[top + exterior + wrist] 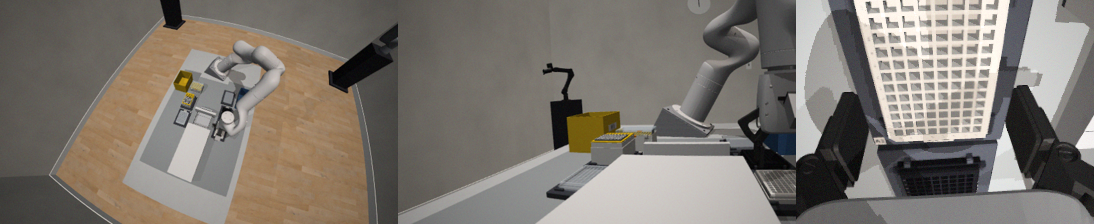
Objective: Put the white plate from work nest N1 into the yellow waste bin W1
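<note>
The white plate (pixel 932 56) is a pale well plate lying flat in a dark nest (pixel 939 163). In the wrist view it sits straight below my gripper (pixel 937 125). My gripper is open, with one black finger on each side of the plate's near end, apart from it. In the overhead view the gripper (pixel 220 133) hangs to the right of the long white slab and covers most of the plate. The plate also shows at the lower right of the side view (pixel 778 183). The yellow waste bin (pixel 183 81) (pixel 593 130) stands upright at the far left of the bench.
A long white slab (pixel 189 151) lies left of the gripper. A blue bin (pixel 242 94) stands behind the arm. A yellow-rimmed tip box (pixel 189 100), other plates in nests (pixel 181 116) and a white housing (pixel 205 111) lie between the gripper and the yellow bin.
</note>
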